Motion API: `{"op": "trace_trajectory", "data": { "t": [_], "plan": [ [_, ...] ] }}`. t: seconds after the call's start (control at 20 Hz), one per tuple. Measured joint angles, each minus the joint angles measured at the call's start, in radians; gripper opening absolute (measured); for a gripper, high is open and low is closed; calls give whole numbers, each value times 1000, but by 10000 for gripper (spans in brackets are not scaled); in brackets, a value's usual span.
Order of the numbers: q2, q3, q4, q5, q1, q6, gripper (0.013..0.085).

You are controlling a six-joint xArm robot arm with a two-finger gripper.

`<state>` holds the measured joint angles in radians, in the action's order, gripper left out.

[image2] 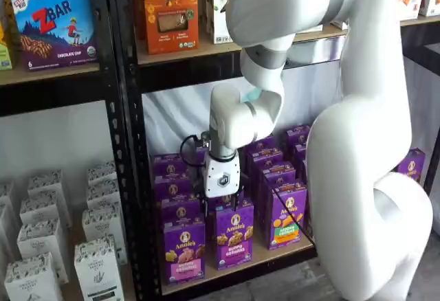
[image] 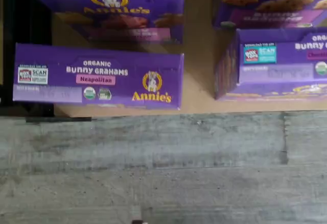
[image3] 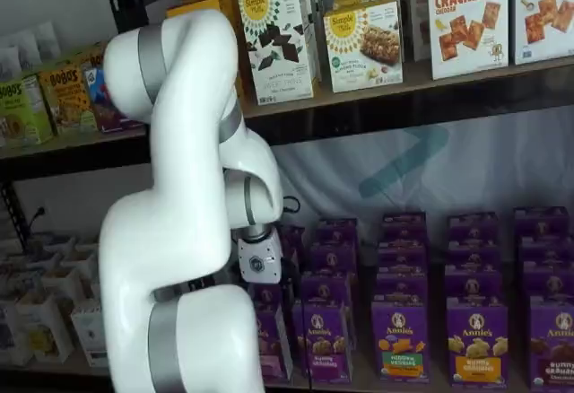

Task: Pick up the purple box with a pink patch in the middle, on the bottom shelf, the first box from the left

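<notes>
Hanging above the front of the bottom shelf (image2: 282, 249), the gripper (image2: 224, 201) is seen in a shelf view with its white body pointing down and its black fingers just over the tops of the purple cartons. The fingers are open, though they merge with the dark boxes behind.

The purple box (image2: 183, 250) stands upright in the front row, at the leftmost end beside the black upright (image2: 130, 177), with a pink band across its front. In the wrist view its top face (image: 98, 75), marked Neapolitan, lies at the shelf's front edge, with another carton close behind.

The gripper appears to hang between this box and its neighbour (image2: 234, 236), a purple-banded carton. If it were lowered as placed, the wrong carton could be taken, or a finger could strike a box top and tip it. The metal upright leaves little room on the outer side.
</notes>
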<state>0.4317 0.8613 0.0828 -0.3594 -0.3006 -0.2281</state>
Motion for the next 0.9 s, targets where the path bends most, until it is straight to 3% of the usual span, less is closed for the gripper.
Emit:
{"op": "trace_trajectory", "data": {
  "t": [0.55, 0.65, 0.8, 0.9],
  "plan": [
    [126, 134, 62, -13, -25, 33, 850],
    [145, 154, 44, -16, -28, 12, 850],
    [174, 190, -24, -35, -28, -52, 850],
    [190, 207, -26, -36, -30, -55, 850]
  ]
}}
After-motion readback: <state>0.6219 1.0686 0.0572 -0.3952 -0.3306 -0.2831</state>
